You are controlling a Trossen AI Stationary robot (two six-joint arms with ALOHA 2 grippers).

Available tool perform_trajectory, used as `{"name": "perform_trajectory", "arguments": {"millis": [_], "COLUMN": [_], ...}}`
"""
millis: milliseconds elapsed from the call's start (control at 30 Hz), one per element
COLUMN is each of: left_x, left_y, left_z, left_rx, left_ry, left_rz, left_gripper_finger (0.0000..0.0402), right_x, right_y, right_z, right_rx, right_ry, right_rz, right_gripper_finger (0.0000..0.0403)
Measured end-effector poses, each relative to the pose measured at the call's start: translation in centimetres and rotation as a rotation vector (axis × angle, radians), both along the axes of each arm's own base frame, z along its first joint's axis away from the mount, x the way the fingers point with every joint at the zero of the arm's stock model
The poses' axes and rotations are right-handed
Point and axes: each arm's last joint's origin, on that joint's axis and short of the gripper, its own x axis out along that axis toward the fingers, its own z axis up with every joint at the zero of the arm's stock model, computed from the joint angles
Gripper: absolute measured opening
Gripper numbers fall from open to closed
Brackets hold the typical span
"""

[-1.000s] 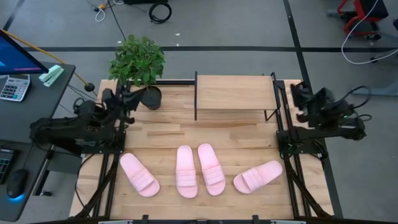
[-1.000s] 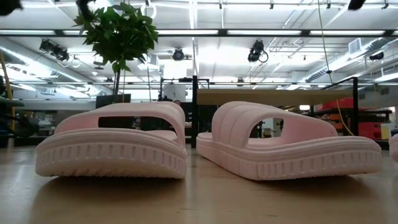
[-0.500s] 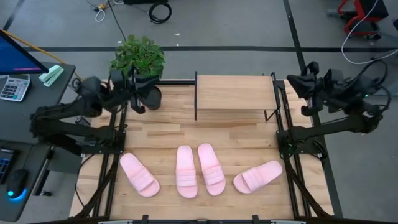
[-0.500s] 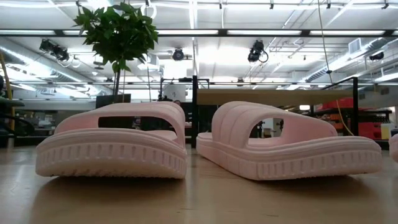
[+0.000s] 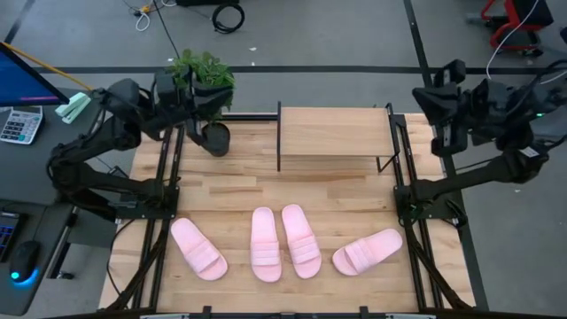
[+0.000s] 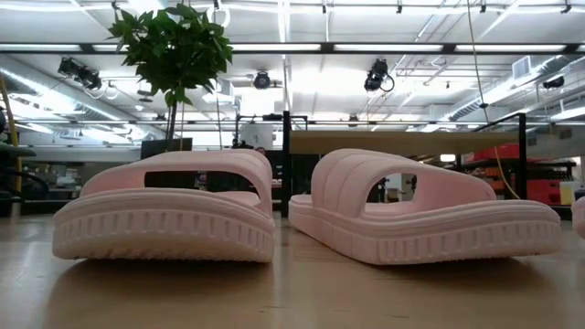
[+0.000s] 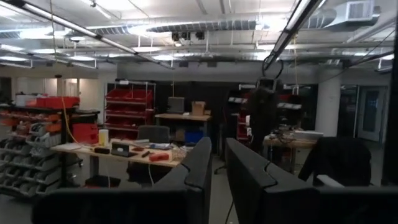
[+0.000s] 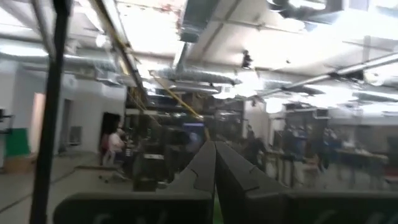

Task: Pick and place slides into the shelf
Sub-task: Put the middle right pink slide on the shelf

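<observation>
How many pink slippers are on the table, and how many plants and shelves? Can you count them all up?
Pink slides: 4
Potted plant: 1
Shelf: 1
Total: 6

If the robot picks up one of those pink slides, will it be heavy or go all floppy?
Probably light: the slides look like thick, puffy foam. Likely a bit bendy rather than floppy, since the chunky sole and wide strap hold their shape standing on the table. It shouldn't roll either, because the bottom sits flat, and the ridged edge may give some grip.
</observation>
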Motion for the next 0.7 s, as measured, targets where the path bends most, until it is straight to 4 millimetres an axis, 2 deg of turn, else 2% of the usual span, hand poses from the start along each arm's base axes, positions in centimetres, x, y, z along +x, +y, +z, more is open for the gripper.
{"name": "perform_trajectory", "arguments": {"millis": [133,300,700], "left_x": [1.2,2.0,2.2], "left_y": [0.6,0.7,-0.5], "left_z": [-0.4,-0.8,-2.0], "left_rx": [-0.02,-0.012,-0.038], "left_ry": [0.024,0.045,0.181], "left_rz": [0.005,-0.087,-0.206], "left_gripper_finger": [0.0046,0.0048,0.0078], "right_x": [3.0,6.2,9.9], "right_y": [-0.3,-1.7,-5.7], "right_z": [-0.5,-1.5,-3.6], "right_rx": [-0.024,0.014,0.163], "right_ry": [0.039,0.101,0.238], "right_rz": [0.022,0.066,0.206], "right_gripper_finger": [0.0014,0.0014,0.0014]}}
